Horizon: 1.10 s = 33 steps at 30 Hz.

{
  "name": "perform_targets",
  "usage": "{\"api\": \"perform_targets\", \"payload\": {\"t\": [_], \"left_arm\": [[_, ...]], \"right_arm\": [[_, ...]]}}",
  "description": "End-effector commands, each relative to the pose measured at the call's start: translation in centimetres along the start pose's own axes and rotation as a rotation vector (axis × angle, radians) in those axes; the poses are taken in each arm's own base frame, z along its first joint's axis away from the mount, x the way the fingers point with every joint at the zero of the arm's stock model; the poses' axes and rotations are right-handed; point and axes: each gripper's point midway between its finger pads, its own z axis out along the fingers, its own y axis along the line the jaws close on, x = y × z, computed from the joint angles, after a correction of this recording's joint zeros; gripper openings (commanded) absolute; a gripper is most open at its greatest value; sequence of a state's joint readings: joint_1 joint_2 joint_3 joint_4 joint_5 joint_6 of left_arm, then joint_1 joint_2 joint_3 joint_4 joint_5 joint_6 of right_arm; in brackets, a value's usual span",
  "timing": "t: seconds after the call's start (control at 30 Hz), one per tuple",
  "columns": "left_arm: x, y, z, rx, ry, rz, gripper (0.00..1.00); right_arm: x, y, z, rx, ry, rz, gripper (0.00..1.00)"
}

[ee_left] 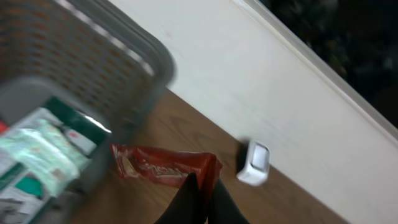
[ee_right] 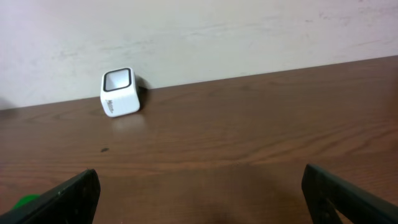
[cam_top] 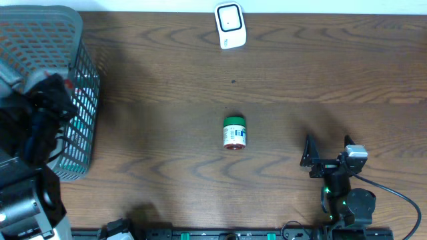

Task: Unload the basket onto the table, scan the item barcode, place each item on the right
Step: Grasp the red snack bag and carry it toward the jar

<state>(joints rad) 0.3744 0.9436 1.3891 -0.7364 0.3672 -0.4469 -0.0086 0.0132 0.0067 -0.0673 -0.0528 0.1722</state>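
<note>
My left gripper (ee_left: 205,182) is shut on the edge of a red foil packet (ee_left: 165,166), which hangs just outside the grey basket (ee_left: 146,59). From overhead the left arm sits over the basket's right side, with a bit of the red packet (cam_top: 67,84) showing. The white scanner (cam_top: 230,25) stands at the table's far edge, beyond the packet in the left wrist view, where the scanner (ee_left: 254,163) shows to the right. My right gripper (cam_top: 328,148) rests open and empty near the front right, facing the scanner (ee_right: 119,92).
A small jar with a green lid (cam_top: 234,133) lies in the middle of the table. The basket (cam_top: 83,67) at the left holds several packaged goods (ee_left: 37,155). A pale wall rises behind the table's far edge.
</note>
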Motion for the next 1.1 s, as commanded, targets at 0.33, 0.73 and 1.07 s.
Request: {"api": "perform_targets", "payload": {"t": [0.33, 0.73, 1.07], "left_arm": [[2.8, -4.5, 0.2, 0.062, 0.055, 0.168, 0.07], [5.6, -9.1, 2.2, 0.132, 0.197, 0.257, 0.07], [11.0, -13.3, 1.5, 0.250, 0.329, 0.361, 0.07]], "right_arm": [[0.2, 0.1, 0.0, -0.005, 0.007, 0.006, 0.99], [0.2, 0.1, 0.0, -0.005, 0.007, 0.006, 0.99], [0.2, 0.1, 0.0, -0.005, 0.007, 0.006, 0.99]]}}
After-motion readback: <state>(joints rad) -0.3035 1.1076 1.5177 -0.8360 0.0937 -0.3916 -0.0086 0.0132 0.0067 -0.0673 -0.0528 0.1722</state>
